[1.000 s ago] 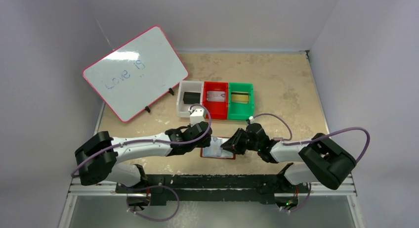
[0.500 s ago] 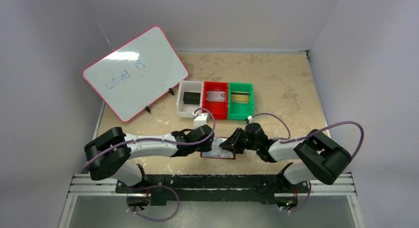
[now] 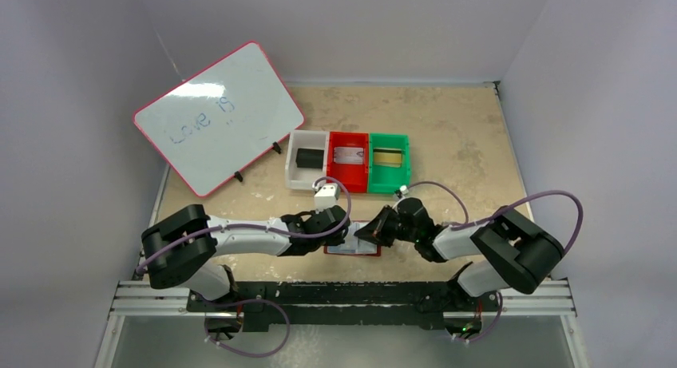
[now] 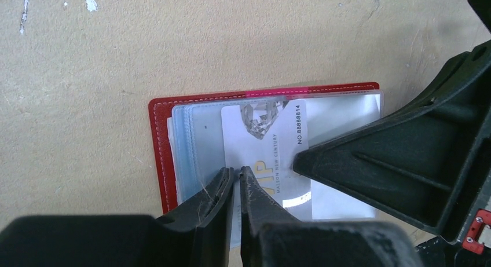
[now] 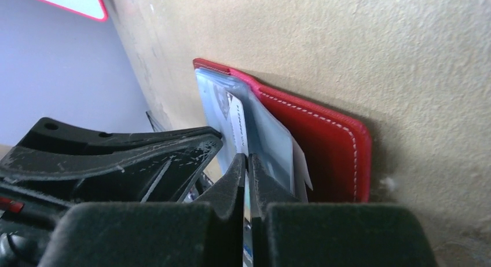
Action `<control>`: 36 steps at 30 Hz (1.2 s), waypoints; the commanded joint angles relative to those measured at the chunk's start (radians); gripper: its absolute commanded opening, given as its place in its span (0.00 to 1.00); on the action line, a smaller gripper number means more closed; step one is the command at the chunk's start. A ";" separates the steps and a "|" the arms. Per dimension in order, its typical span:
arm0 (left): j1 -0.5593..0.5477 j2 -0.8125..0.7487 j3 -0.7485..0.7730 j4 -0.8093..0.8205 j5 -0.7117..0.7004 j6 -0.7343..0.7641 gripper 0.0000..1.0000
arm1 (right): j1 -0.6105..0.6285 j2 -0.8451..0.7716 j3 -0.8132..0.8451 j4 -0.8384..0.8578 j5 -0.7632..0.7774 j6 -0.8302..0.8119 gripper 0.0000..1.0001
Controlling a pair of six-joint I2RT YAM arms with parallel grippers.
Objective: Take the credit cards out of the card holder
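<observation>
The dark red card holder (image 3: 352,251) lies open near the table's front edge, pale blue sleeves up (image 4: 184,145). A silver-grey VIP card (image 4: 266,136) sits in the top sleeve. My left gripper (image 4: 237,172) is shut and presses on the sleeve at that card. My right gripper (image 5: 248,158) is shut on the card's raised edge from the other side. In the top view both grippers, left (image 3: 343,235) and right (image 3: 365,235), meet over the holder. More cards lie in the bins: black (image 3: 307,157), silver (image 3: 349,155), gold (image 3: 389,157).
Three small bins stand in a row behind the holder: white (image 3: 292,167), red (image 3: 349,185), green (image 3: 389,187). A pink-framed whiteboard (image 3: 215,116) leans at the back left. Walls close in on both sides.
My left gripper has come down onto the open holder, closing and pressing on the sleeve at the card. My right gripper has stayed on the holder.
</observation>
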 commanded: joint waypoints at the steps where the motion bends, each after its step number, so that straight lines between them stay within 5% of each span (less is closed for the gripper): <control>1: -0.006 0.028 -0.013 -0.114 -0.019 -0.010 0.09 | -0.011 -0.055 -0.017 0.013 0.020 -0.015 0.00; 17: -0.012 0.058 0.016 -0.098 0.059 -0.010 0.07 | -0.031 -0.225 -0.041 -0.163 0.037 -0.076 0.05; 32: -0.013 0.037 -0.013 -0.100 0.012 -0.040 0.04 | -0.032 -0.221 -0.063 -0.067 0.060 -0.075 0.07; 36: -0.013 0.000 -0.081 0.006 0.031 -0.055 0.04 | -0.032 -0.182 -0.095 0.031 0.045 -0.044 0.16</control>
